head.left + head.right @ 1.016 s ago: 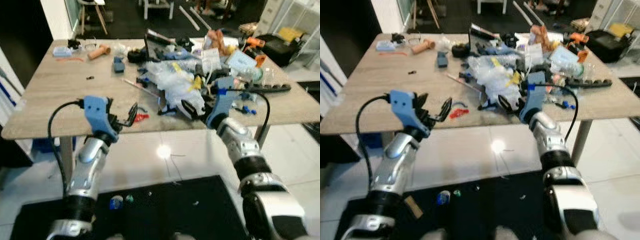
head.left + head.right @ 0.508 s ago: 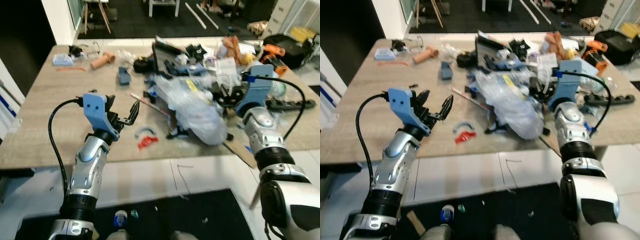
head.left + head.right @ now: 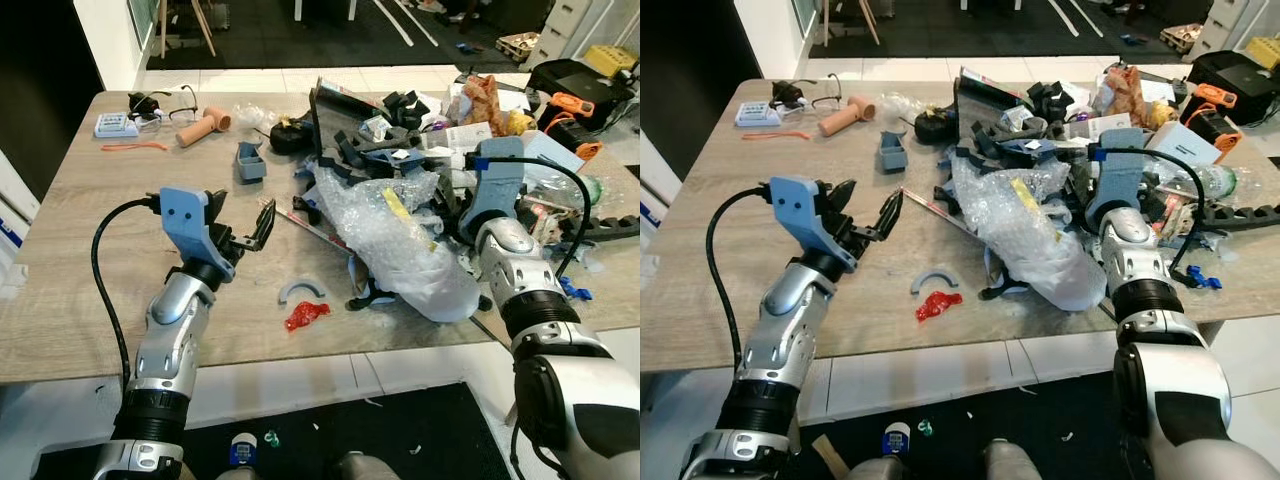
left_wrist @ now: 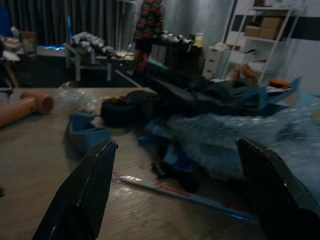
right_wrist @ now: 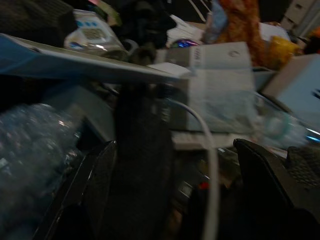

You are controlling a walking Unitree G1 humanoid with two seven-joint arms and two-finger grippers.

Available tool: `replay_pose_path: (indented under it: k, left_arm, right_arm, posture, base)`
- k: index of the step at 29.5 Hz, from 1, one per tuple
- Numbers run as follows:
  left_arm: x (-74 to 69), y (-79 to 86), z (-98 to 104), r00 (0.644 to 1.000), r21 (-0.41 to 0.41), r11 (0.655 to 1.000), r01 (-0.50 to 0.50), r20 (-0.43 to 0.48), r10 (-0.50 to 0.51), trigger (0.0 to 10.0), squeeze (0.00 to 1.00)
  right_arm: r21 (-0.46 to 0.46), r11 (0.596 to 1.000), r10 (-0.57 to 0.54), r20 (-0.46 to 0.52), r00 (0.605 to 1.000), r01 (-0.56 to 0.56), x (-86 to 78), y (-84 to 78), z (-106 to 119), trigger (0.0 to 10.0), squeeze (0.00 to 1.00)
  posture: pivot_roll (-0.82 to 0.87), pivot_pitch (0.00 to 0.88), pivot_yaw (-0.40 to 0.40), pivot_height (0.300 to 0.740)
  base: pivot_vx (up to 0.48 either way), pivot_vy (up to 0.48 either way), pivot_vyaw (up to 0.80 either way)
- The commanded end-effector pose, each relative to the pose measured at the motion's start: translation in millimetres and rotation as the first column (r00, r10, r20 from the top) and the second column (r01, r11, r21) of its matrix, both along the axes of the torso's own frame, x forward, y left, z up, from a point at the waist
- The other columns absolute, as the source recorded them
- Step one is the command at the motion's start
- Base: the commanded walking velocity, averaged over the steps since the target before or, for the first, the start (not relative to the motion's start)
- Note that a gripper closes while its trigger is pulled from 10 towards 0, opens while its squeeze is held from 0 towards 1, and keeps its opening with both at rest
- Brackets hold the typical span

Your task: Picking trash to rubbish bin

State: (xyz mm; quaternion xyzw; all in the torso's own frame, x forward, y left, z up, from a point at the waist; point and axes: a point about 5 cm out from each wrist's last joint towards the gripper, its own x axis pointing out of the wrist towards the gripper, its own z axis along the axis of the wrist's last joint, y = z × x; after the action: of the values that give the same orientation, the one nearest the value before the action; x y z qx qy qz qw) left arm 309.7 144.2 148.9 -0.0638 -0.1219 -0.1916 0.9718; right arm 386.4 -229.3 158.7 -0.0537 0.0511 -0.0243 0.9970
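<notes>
- Left gripper (image 3: 245, 225) hovers over the wooden table (image 3: 80, 250), its two black fingers spread wide with nothing between them.
- Just ahead of its fingertips a thin stick (image 3: 305, 224) lies flat on the wood, and beyond that sits the heap of trash.
- Nearer the table's front edge than this gripper, a grey curved piece (image 3: 302, 290) rests just beside a crumpled red scrap (image 3: 306, 315); they look close, though I cannot tell if they touch.
- Farther off, past the fingertips, stand a small blue box (image 3: 248, 160) and a tan tube (image 3: 203, 104).
- Right gripper (image 5: 175, 170) is pushed into the clutter at the far side of a big clear bubble-wrap bag (image 3: 400, 240), fingers wide apart around a white cable (image 5: 207, 150).
- A white carton (image 5: 220, 85) stands just beyond those fingers.
</notes>
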Motion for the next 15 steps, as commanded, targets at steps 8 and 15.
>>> replay_pose_path:
  k: [8,15]
  left_arm:
    - [-3.4,-3.3,-2,0.999,0.013,0.999,0.035,0.001,-0.035,10.0,0.00]
    - [-7.4,-3.2,2,0.996,0.038,0.996,0.084,0.025,-0.085,10.0,0.00]
  right_arm:
    - [0.016,1.000,0.002,-0.021,1.000,-0.001,4.4,-13.8,15,10.0,0.00]
    - [-0.126,0.988,0.076,-0.096,0.992,-0.088,2.2,-45.4,44,10.0,0.00]
  posture:
    - [-0.04,0.000,-0.051,0.740]
    - [-0.04,0.000,-0.048,0.740]
  base:
    - [0.000,0.000,0.00]
    - [0.000,0.000,0.00]
